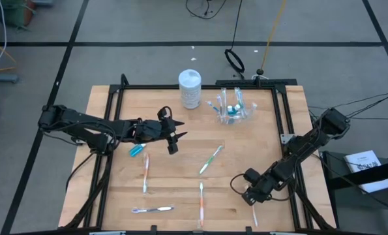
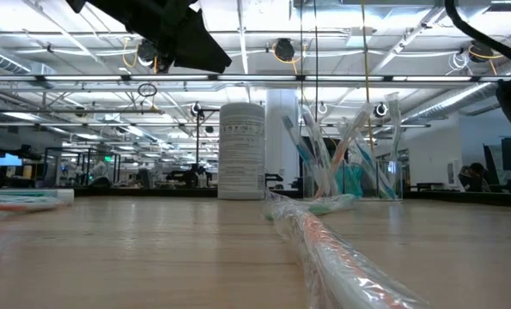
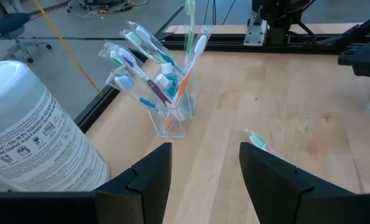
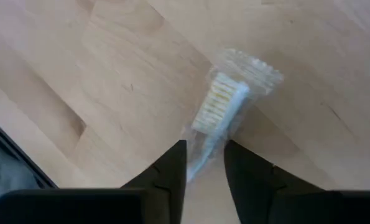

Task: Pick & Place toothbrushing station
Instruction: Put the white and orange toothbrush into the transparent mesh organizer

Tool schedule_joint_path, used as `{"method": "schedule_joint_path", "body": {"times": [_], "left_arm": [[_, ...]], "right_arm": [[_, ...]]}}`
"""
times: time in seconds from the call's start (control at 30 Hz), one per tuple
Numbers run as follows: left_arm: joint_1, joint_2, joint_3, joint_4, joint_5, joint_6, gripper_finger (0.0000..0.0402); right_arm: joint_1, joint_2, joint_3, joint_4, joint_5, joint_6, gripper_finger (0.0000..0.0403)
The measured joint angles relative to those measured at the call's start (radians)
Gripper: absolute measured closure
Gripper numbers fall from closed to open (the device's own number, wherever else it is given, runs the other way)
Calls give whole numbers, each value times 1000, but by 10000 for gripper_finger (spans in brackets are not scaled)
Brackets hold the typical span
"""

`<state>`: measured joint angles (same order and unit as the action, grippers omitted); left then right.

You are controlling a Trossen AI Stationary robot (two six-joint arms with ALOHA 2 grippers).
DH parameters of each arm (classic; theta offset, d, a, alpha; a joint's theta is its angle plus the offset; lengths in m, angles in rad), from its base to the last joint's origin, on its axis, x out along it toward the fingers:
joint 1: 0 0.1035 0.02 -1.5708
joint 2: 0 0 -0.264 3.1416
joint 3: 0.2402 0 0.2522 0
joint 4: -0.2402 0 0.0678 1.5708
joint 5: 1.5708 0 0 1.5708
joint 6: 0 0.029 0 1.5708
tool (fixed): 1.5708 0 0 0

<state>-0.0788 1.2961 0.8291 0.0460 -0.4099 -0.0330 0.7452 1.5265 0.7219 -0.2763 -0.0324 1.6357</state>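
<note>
A wrapped toothbrush lies closest along the wooden table, its crinkled clear sleeve running toward the back, where the white canister stands upright with the clear cup beside it. From above, the cup sits near the table's far edge, just right of the canister, packed with several wrapped toothbrushes leaning outward and a small blue tube among them.

The right gripper is low at the near right part of the table, over a white-handled toothbrush. Through its wrist camera the two dark fingers stand on either side of that brush's handle with only a narrow gap left; the pale bristle head in its clear wrap points away from them. I cannot tell whether the fingers already press the handle or just flank it.

The left gripper hovers above the table's left centre, its fingers spread apart and holding nothing, facing the cup and the canister.

Loose on the boards lie a blue toothpaste tube just under the left arm, a white brush, a green brush near the middle, an orange brush and a blue-tipped brush along the near edge.
</note>
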Motion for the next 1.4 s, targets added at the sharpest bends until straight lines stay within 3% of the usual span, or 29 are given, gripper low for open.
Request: {"method": "schedule_joint_path", "body": {"times": [0.23,0.4,0.57,0.7,0.87,1.0,1.07,1.27,1.4], "left_arm": [[0,0,0,9,0,1,206],[0,0,0,9,0,2,206],[0,0,0,9,0,3,206],[0,0,0,12,0,47,206],[0,0,0,17,1,84,206],[0,0,0,2,1,75,206],[0,0,0,7,0,85,206],[12,0,0,11,0,106,206],[21,0,0,16,0,106,206]], "right_arm": [[-51,-42,-5,19,18,-82,392],[-116,-166,-5,35,120,-190,389],[-206,-361,-4,31,265,-467,399],[-294,-534,-3,36,450,-764,398],[-386,-704,-3,30,799,-1162,403],[-460,-760,-3,18,1086,-1390,402],[-509,-764,-3,25,1179,-1450,402],[-675,-722,-3,32,1206,-1496,402],[-759,-649,-3,32,1155,-1493,402]]}}
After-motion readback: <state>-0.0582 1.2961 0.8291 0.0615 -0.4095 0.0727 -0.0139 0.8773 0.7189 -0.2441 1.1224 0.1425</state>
